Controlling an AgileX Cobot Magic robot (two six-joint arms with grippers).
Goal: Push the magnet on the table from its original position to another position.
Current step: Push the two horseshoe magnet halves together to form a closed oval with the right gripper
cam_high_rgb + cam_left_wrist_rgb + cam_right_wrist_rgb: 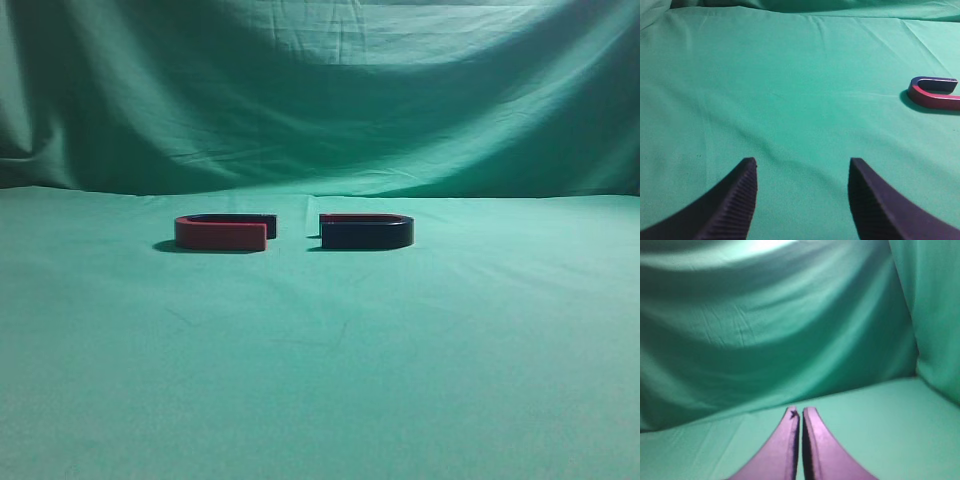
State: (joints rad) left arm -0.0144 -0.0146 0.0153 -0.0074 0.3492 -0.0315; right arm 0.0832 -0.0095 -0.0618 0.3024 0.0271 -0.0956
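Two horseshoe magnets lie on the green cloth in the exterior view, open ends facing each other across a gap. The left magnet (224,232) shows its red arm in front. The right magnet (366,231) shows its dark arm in front. One magnet (934,93) also shows at the right edge of the left wrist view, far from my left gripper (802,162), which is open and empty over bare cloth. My right gripper (801,411) is shut and empty, facing the backdrop. Neither gripper shows in the exterior view.
Green cloth covers the table (320,380) and hangs as a draped backdrop (320,90) behind it. The backdrop folds (765,325) fill the right wrist view, with a hanging side fold at its right (935,310).
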